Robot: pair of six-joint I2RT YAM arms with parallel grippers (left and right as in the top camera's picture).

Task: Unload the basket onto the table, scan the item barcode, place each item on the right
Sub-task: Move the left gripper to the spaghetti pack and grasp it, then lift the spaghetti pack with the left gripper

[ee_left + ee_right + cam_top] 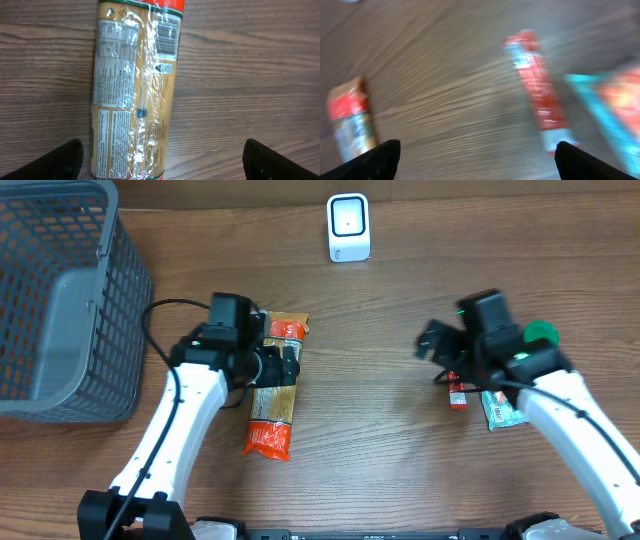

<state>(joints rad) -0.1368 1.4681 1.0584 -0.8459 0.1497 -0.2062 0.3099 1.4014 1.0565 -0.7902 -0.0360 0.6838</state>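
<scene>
The item is a long spaghetti packet (272, 395) with orange-red ends, lying flat on the wooden table. Its label side faces up, and a barcode (167, 37) shows near its far end. My left gripper (285, 365) hovers over the packet's upper half, open. In the left wrist view the packet (132, 90) lies between the wide-spread fingertips (65, 160), nearer the left one and touching neither. The white scanner (348, 227) stands at the table's far edge. My right gripper (438, 352) is open and empty above the table near the small red packet; its view is blurred.
A grey mesh basket (60, 300) fills the far left. A small red packet (458, 392), a green-and-white packet (500, 410) and a green round thing (541, 333) lie by my right arm. The red packet (537, 90) also shows in the right wrist view.
</scene>
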